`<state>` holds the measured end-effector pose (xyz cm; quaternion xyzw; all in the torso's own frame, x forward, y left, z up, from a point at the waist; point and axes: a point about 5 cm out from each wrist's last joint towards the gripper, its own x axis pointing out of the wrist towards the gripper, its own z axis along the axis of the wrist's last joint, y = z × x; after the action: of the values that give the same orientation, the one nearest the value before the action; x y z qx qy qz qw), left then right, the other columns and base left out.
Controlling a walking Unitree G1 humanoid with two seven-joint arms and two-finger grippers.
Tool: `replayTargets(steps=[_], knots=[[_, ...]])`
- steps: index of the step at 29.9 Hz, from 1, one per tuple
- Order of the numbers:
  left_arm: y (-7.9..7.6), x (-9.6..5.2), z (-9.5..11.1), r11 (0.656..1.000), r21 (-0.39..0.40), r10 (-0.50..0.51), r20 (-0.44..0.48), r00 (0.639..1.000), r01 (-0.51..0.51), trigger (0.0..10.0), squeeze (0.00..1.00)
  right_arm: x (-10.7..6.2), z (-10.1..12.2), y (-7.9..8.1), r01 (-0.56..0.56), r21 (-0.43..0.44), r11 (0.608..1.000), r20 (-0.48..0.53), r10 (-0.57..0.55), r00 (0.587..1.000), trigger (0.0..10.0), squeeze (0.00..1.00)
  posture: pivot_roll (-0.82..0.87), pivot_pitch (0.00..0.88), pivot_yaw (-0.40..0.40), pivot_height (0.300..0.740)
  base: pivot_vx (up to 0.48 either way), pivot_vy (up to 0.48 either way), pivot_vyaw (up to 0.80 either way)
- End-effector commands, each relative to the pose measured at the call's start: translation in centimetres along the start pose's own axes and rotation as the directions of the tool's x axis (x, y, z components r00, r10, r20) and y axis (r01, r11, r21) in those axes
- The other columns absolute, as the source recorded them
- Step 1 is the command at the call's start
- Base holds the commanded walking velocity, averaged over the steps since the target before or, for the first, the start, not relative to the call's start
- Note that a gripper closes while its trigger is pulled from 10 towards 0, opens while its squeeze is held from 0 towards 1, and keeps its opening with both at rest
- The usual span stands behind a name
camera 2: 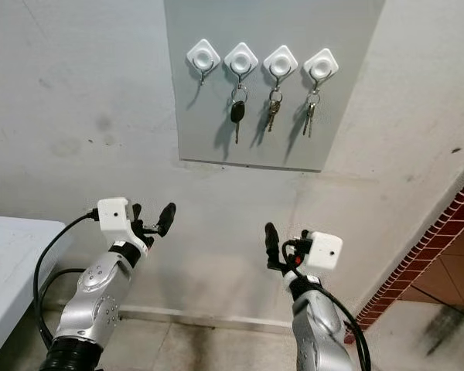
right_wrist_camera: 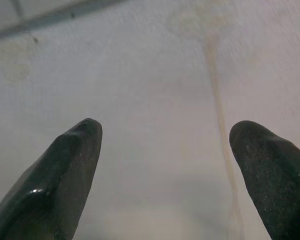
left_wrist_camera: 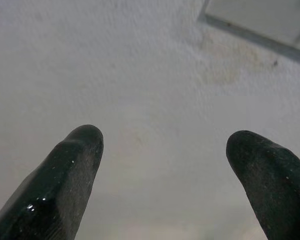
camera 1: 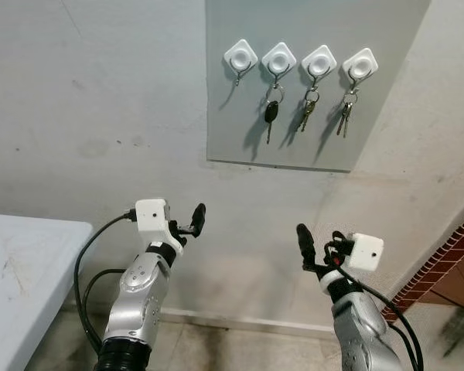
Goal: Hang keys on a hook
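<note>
Left gripper (left_wrist_camera: 162,150): jaws spread wide, nothing between them, touching nothing; the wrist view past its fingers (left_wrist_camera: 65,175) shows bare wall. Right gripper (right_wrist_camera: 165,150): jaws likewise wide apart, empty, no contact; its fingers (right_wrist_camera: 65,170) frame plain wall with a faint vertical stain. Both arms are raised in front of the wall (camera 1: 100,116), grippers well below the grey panel (camera 1: 240,116) and well apart from each other, left one near the corner of a white worktop (camera 1: 31,263). On the panel, four white hooks (camera 1: 240,56) sit in a row. The leftmost hook is bare. The next three each carry keys: a black-headed key (camera 1: 271,116) on the second, a key bunch (camera 1: 308,112) on the third, another bunch (camera 1: 345,116) on the fourth. All hang with the long axis vertical, blades pointing down, rings on the hooks. Red brick edging (camera 1: 441,263) at lower right, by the floor.
</note>
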<state>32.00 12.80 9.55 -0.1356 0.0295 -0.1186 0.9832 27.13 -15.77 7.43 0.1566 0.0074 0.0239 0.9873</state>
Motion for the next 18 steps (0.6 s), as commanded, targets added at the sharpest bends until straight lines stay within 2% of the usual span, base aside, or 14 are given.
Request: replayTargets(steps=[1, 6, 8, 9, 13, 15, 18], knots=[[0.4, -0.5, -0.7, 1.0, 0.003, -0.008, -0.014, 1.0, 0.008, 10.0, 0.0, -0.1, 0.3, 0.3, 0.008, -0.011, 1.0, 0.021, -0.008, 1.0, 10.0, 0.0, -0.08, 0.0, 0.021, 0.74, 0.0, 0.0, 0.0], [0.6, -1.3, -2.1, 1.0, 0.016, -0.003, -0.025, 1.0, 0.003, 10.0, 0.0, -1.4, -1.5, -0.2, 0.032, -0.068, 0.997, -0.037, -0.035, 0.999, 10.0, 0.0, -0.08, 0.0, 0.021, 0.74, 0.0, 0.0, 0.0], [0.4, -1.9, -3.1, 0.999, 0.049, -0.012, -0.03, 0.999, 0.014, 10.0, 0.0, -2.1, -2.6, -1.0, 0.058, -0.141, 0.988, -0.067, -0.068, 0.995, 10.0, 0.0, -0.08, 0.0, 0.018, 0.74, 0.0, 0.0, 0.0], [0.4, -2.0, -3.3, 0.999, 0.045, -0.012, -0.027, 1.0, 0.014, 10.0, 0.0, -2.3, -2.8, -1.2, 0.06, -0.145, 0.988, -0.069, -0.071, 0.995, 10.0, 0.0, -0.08, 0.0, 0.018, 0.74, 0.0, 0.0, 0.0], [0.2, -2.7, -3.7, 0.999, 0.037, -0.014, -0.009, 1.0, 0.014, 10.0, 0.0, -2.4, -2.5, -1.2, 0.07, -0.185, 0.98, -0.042, -0.079, 0.996, 10.0, 0.0, -0.08, 0.0, 0.015, 0.74, 0.0, 0.0, 0.0], [-0.1, -3.4, -3.8, 0.996, 0.076, -0.054, 0.012, 0.998, 0.053, 10.0, 0.0, -2.6, -1.9, -0.9, 0.064, -0.186, 0.98, -0.009, -0.067, 0.998, 10.0, 0.0, -0.08, 0.0, 0.014, 0.74, 0.0, 0.0, 0.0], [0.1, -4.1, -4.6, 0.989, 0.131, -0.072, -0.013, 0.997, 0.073, 10.0, 0.0, -3.2, -2.1, -1.2, 0.079, -0.192, 0.978, -0.006, -0.082, 0.997, 10.0, 0.0, -0.08, 0.0, 0.015, 0.74, 0.0, 0.0, 0.0]])
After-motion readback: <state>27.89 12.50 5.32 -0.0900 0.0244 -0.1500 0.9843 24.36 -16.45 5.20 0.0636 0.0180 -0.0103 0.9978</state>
